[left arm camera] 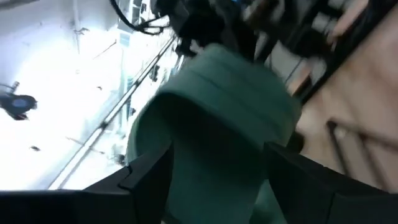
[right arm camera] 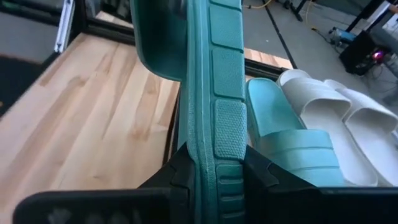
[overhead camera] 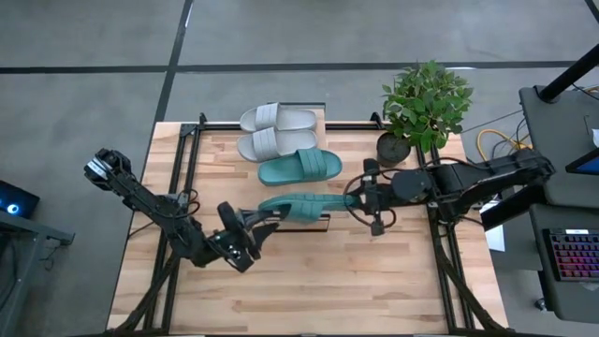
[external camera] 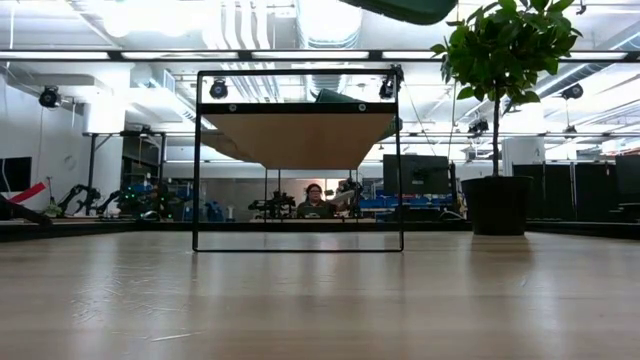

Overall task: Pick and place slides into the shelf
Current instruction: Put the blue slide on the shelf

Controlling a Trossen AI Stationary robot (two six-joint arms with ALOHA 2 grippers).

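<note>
My right gripper (right arm camera: 211, 177) is clamped on the edge of a teal green foam slide (overhead camera: 301, 207), holding it on its side above the butcher-block table (overhead camera: 309, 290). My left gripper (overhead camera: 263, 227) stands spread at its other end. Beyond it, one teal slide (overhead camera: 301, 167) and two pale grey-white slides (overhead camera: 278, 131) lie on the light wood shelf (external camera: 298, 140).
</note>
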